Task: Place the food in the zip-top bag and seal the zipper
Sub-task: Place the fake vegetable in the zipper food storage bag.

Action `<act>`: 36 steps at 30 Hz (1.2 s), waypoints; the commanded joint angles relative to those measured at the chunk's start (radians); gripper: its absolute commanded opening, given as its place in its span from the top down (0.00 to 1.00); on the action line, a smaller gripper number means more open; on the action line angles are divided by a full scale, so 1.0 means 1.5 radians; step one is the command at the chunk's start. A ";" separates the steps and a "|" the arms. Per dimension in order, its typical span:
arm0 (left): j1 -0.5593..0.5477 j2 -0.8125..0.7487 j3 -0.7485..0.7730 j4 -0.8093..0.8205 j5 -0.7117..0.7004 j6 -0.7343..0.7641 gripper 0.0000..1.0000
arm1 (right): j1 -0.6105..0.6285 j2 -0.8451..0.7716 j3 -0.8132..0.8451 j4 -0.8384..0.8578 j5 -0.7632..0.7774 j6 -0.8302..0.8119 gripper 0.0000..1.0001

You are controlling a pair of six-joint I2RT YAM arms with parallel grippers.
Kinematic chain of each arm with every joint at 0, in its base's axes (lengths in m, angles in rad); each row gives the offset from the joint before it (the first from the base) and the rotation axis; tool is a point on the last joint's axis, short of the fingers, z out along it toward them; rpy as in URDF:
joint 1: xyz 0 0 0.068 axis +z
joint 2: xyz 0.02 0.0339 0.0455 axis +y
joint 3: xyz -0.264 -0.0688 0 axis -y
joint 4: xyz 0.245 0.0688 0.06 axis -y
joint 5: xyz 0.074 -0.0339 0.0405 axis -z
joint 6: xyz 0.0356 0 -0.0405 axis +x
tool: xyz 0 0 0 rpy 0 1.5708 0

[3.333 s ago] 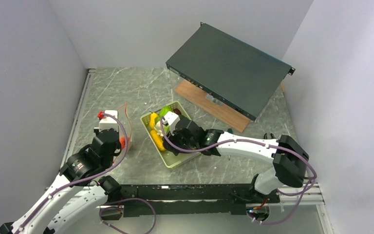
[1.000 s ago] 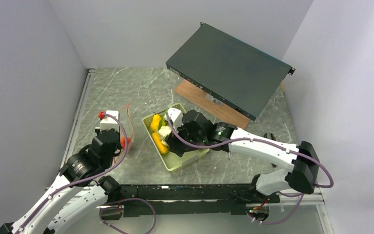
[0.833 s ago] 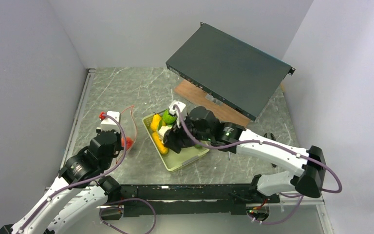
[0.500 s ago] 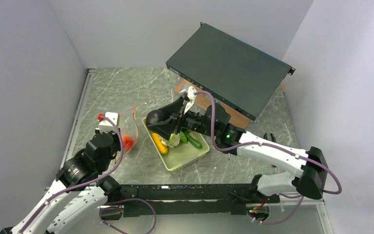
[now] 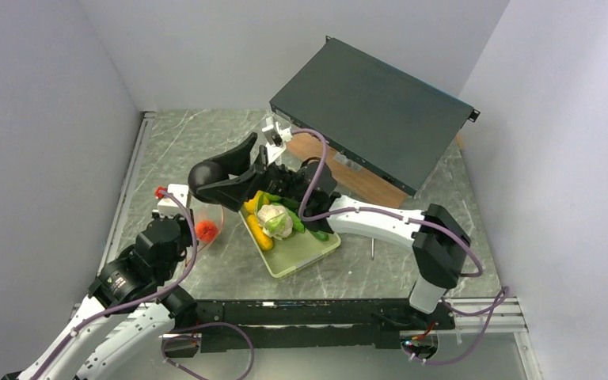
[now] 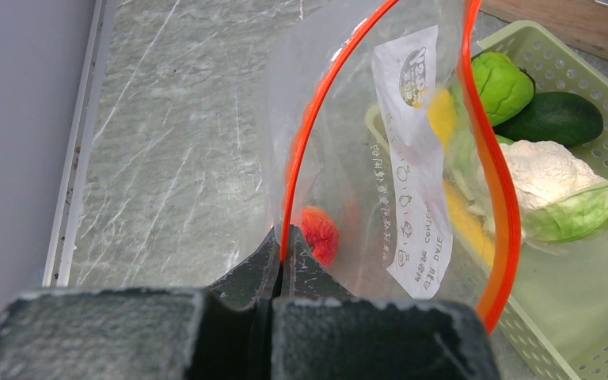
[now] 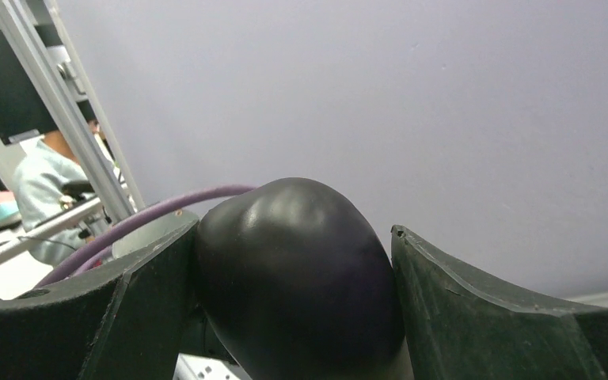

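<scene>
My right gripper [image 5: 220, 176] is shut on the dark purple eggplant [image 5: 204, 176] and holds it in the air just above and right of the bag. In the right wrist view the eggplant [image 7: 301, 277] fills the gap between the fingers [image 7: 459, 293]. My left gripper [image 6: 283, 252] is shut on the red-orange zipper [image 6: 294, 174] and holds the clear zip-top bag [image 6: 412, 158] open. The orange peach [image 6: 319, 235] lies inside the bag [image 5: 208, 215]. The cauliflower [image 5: 273, 220], corn [image 5: 257, 232], green pepper [image 6: 500, 83] and cucumber [image 6: 554, 119] lie in the pale green basket [image 5: 301, 255].
A dark flat rack unit [image 5: 372, 111] leans on a wooden board [image 5: 348, 170] at the back right. Grey walls close in the marble table [image 5: 182, 142] on the left, back and right. The basket stands directly right of the bag.
My right gripper has lifted the eggplant out of the basket and swung it up and left toward the bag. The cauliflower is uncovered now. My left gripper has kept hold of the bag's rim.
</scene>
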 commanded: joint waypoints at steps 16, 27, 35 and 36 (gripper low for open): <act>0.002 -0.027 0.000 0.026 0.002 0.004 1.00 | -0.001 0.161 0.060 0.182 0.064 0.106 1.00; 0.002 -0.039 -0.001 0.025 -0.012 0.001 1.00 | -0.001 0.132 -0.009 0.068 0.089 -0.008 0.63; 0.002 -0.030 -0.001 0.023 -0.013 0.001 1.00 | 0.004 0.097 0.015 -0.127 0.163 -0.054 0.21; 0.002 -0.029 0.000 0.023 -0.013 0.001 1.00 | 0.004 0.094 0.021 -0.144 0.167 -0.054 0.19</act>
